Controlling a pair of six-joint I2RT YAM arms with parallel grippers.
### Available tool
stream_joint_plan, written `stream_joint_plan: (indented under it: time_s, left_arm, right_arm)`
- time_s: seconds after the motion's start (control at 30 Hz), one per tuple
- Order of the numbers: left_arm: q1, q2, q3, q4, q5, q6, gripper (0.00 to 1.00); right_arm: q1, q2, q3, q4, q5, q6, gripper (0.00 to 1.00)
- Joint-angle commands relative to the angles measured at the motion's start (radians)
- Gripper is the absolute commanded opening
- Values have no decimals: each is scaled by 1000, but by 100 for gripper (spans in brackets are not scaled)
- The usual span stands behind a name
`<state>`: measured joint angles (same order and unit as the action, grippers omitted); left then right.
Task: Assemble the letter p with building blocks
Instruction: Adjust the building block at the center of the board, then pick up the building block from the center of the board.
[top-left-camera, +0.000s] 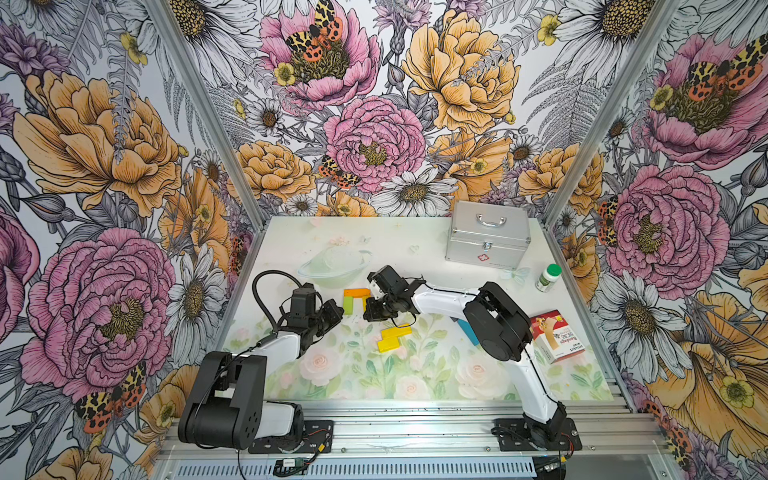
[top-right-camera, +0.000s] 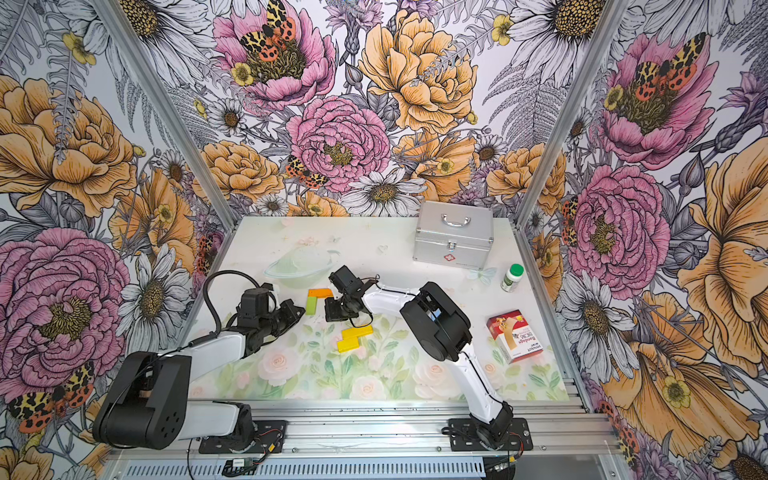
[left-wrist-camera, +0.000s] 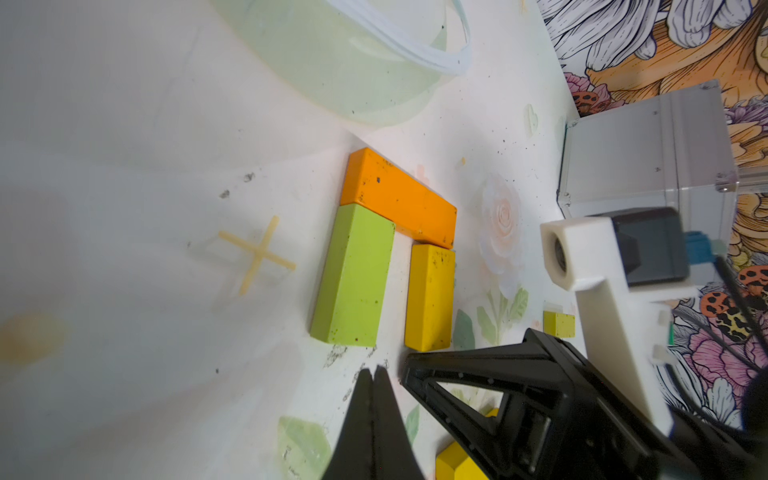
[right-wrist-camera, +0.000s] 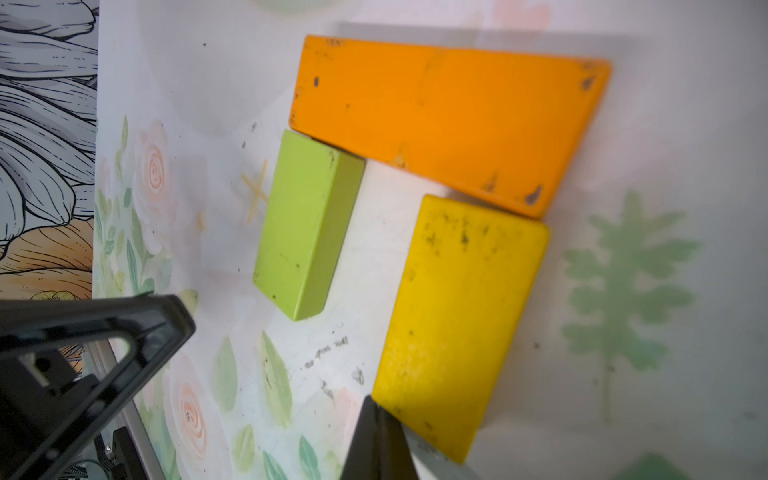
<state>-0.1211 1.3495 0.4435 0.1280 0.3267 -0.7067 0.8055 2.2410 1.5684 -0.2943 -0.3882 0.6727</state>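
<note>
Ahead of me a pale green bowl (top-left-camera: 332, 266) sits on the table (top-left-camera: 415, 249). A silver case (top-left-camera: 488, 239) stands at the back, with a green-capped bottle (top-left-camera: 548, 277) near it. A bandage carton (top-left-camera: 557, 336) lies on my right.

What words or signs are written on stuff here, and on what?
"Bandage": on the red-and-white box, upside down from here.
"HYNAUT": same box; its other print is too small to read.
Red cross sign: front of the silver case.
Label on the bottle: too blurred to read.
</note>
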Motion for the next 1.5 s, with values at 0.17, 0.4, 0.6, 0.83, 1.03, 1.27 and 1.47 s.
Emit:
stream_joint_plan:
  time_s: [0.17,0.4,0.6,0.83,1.03,1.27,1.47]
  left_arm:
    - [12,16,8,4,23,18,0]
    - [12,19,11,5,26,21,0]
    - [13,12,10,4,34,21,0]
    - [11,-58,9,4,43,1,0]
    - [-52,-184,15,-38,-21,25,9]
    - [-174,-204,23,-51,-50,33,42]
    - [-181,-222,24,-63,-63,26,60]
  right_arm:
    - [-7,54,16,-21,33,3,0]
    - [-6,55,22,-20,34,5,0]
    - [-8,22,12,-20,16,-4,0]
    - [6,-136,-27,-20,9,-62,0]
    - [-7,-312,-112,-23,53,-97,40]
    - [-54,-394,-210,-180,110,-227,99]
    - [15,-510,-324,-234,267,-298,99]
